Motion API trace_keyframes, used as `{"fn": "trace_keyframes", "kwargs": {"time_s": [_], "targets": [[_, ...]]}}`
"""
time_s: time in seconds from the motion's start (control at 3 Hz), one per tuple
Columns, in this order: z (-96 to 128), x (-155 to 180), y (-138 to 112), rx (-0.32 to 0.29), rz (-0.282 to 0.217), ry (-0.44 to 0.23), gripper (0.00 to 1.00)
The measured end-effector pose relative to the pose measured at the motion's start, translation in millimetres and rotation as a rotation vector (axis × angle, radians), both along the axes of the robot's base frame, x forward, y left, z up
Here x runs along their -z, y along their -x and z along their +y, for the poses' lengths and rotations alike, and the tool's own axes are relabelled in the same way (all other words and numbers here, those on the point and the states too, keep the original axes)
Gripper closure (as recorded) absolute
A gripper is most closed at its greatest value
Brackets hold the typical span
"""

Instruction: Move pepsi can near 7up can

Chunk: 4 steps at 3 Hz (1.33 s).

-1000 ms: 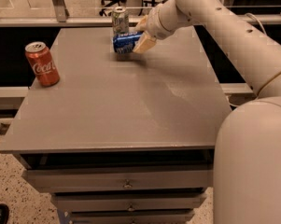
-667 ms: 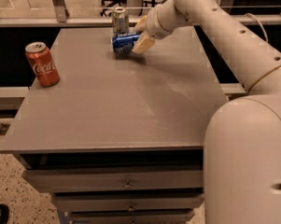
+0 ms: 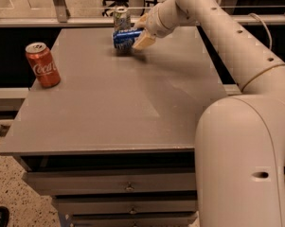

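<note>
Now gripper (image 3: 142,31) is opening by pepsi can (image 3: 124,38), which lies sideways just beside 7up can (image 3: 121,18).

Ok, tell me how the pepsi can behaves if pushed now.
The pepsi can lies sideways by the gripper at the far end of the table, so it would likely roll. Rolling could nudge the upright 7up can close behind.

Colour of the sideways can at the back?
Blue pepsi can, by the gripper at the far table edge; camera view.
</note>
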State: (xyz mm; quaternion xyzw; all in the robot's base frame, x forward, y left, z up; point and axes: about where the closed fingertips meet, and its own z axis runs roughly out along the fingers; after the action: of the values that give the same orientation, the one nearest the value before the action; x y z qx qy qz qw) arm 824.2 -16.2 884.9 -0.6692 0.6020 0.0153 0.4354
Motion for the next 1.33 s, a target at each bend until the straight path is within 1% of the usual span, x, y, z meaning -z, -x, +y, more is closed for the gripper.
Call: {"fn": "trace_keyframes", "kwargs": {"time_s": [0.33, 0.67, 1.33], "targets": [[1.7, 1.9, -1.5, -0.007, 0.007, -0.001, 0.07], [4.1, 4.5, -1.8, -0.014, 0.016, -0.001, 0.0], [-0.7, 1.3, 1.4, -0.014, 0.021, -0.015, 0.0]]}}
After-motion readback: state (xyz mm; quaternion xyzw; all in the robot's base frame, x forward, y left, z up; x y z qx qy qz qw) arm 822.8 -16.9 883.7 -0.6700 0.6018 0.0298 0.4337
